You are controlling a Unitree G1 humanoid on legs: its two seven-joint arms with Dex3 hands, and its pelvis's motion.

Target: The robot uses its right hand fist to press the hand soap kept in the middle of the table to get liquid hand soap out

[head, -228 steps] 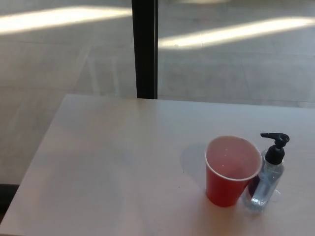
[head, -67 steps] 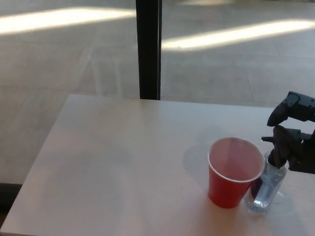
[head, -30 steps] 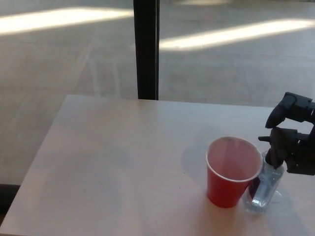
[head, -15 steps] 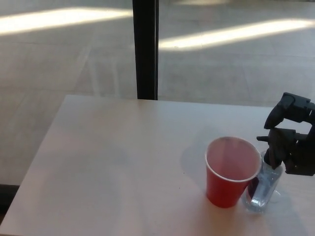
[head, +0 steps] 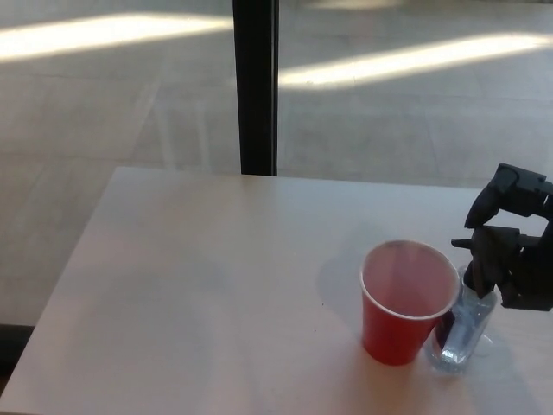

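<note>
Entering from the right edge of the frame, the right hand is seen over the pump head of the hand soap bottle, in the lower right of the picture. The black fingers are curled inward and drawn together like a fist, with nothing gripped between them; the lower ones overlap the black pump top, so that the top is largely hidden, and whether it is actually touched cannot be told. The clear body of the bottle is seen directly below the hand, standing on the pale surface near its lower right edge. The long axis of the bottle runs up and down, leaning slightly toward the lower left in this view, with the pump end uppermost; a small part of the spout appears to point toward the left of the frame, at the red cup. The cup stands upright just beside the bottle, on its left, and partly covers it. The left hand is not shown.
</note>
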